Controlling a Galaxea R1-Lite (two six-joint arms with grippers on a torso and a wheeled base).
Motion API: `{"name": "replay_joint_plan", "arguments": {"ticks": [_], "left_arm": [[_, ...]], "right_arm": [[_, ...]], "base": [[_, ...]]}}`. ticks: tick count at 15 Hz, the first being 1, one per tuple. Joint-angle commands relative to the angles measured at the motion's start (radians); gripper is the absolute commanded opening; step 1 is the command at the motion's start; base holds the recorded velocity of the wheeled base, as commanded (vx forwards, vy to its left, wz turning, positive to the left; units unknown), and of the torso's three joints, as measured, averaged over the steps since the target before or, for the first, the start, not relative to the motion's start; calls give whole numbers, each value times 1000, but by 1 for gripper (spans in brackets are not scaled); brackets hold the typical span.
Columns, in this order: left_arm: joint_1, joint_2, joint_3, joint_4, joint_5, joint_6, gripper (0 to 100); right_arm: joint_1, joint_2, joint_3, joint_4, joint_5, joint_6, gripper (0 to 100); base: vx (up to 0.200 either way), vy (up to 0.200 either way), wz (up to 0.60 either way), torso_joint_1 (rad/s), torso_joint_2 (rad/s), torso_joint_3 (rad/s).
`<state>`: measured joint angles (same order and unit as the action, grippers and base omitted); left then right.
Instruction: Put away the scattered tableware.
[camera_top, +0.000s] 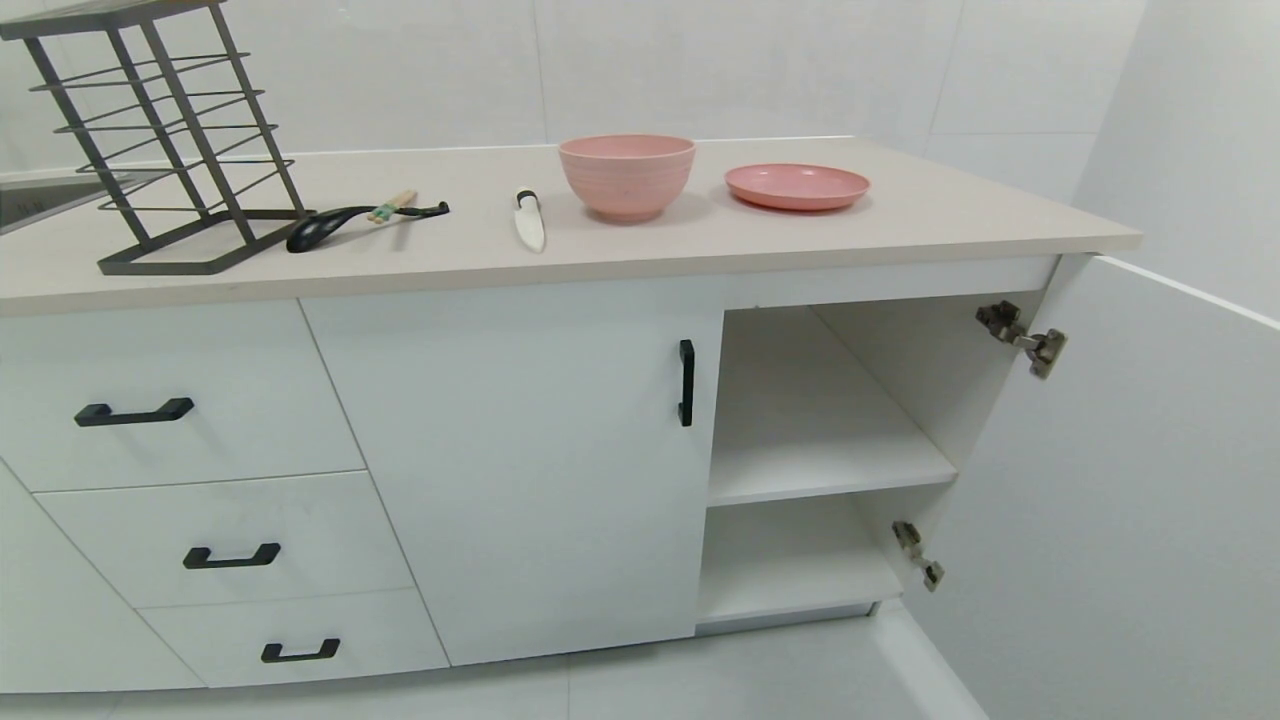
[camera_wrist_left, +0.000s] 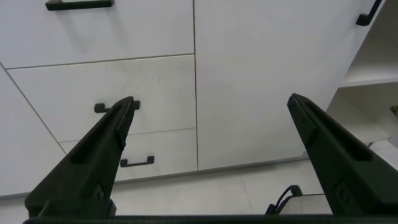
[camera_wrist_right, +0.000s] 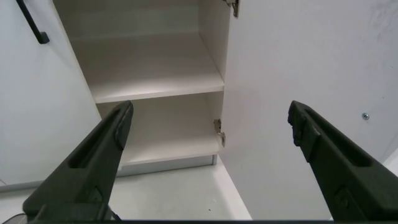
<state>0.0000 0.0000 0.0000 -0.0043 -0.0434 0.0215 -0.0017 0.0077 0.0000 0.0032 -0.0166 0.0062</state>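
Note:
On the beige countertop (camera_top: 900, 225) stand a pink bowl (camera_top: 627, 176) and, to its right, a flat pink plate (camera_top: 797, 186). A white knife with a dark handle end (camera_top: 529, 219) lies left of the bowl. Further left a black spoon (camera_top: 325, 225) and a pair of chopsticks (camera_top: 392, 207) lie beside a dark wire rack (camera_top: 170, 130). My left gripper (camera_wrist_left: 210, 109) hangs open, low in front of the white drawers (camera_wrist_left: 99, 81), holding nothing. My right gripper (camera_wrist_right: 210, 112) is open and empty before the open cupboard's shelves (camera_wrist_right: 155, 78).
The cupboard's right door (camera_top: 1130, 480) stands swung open, baring two bare white shelves (camera_top: 820, 450). The left door with a black handle (camera_top: 686, 382) is closed. Three drawers with black handles (camera_top: 133, 411) fill the left side. A sink edge (camera_top: 40, 200) shows at far left.

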Motion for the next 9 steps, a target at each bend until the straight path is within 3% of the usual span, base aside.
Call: {"name": "replay_joint_plan", "arguments": {"ticks": [1,4,9], "left_arm": [[0,0,0,0,2,0,100],[0,0,0,0,7,0,100],[0,0,0,-2,11,-15,100]], "right_arm": [[0,3,0,0,0,0,100],[0,3,0,0,0,0,100],[0,3,0,1,0,0,100]], "base": [[0,0,0,0,0,0],[0,-200,0,2,4,2],[0,0,0,0,0,0]]}}
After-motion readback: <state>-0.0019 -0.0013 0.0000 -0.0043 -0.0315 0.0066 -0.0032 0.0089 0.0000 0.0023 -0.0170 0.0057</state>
